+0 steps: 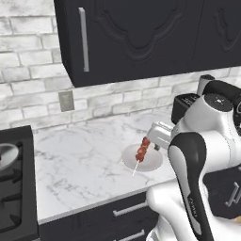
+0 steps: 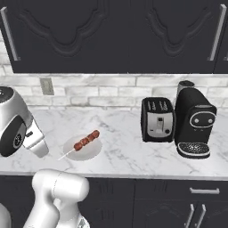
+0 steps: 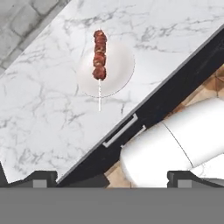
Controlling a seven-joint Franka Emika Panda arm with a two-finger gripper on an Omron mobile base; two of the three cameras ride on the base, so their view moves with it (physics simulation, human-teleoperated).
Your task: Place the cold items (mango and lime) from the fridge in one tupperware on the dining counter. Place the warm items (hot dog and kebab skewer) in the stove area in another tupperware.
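Observation:
The kebab skewer (image 1: 142, 149) (image 2: 87, 140) (image 3: 99, 54), dark red meat chunks on a thin pale stick, lies on a small white plate (image 1: 151, 163) (image 2: 92, 151) (image 3: 120, 65) on the marble counter. My gripper (image 3: 112, 178) hovers above the counter's front edge, on the near side of the plate. It is open, with its two dark fingertips (image 3: 41, 177) spread wide and nothing between them. In the hand view the skewer sits well ahead of the tips. The mango, lime, hot dog and tupperware are out of view.
A black toaster (image 2: 157, 119) and a black coffee machine (image 2: 193, 122) stand to the right of the plate. The stove (image 1: 14, 197) with a pan (image 1: 7, 155) on it is at the left. Dark wall cabinets (image 1: 141, 33) hang overhead, and drawers sit below the counter edge.

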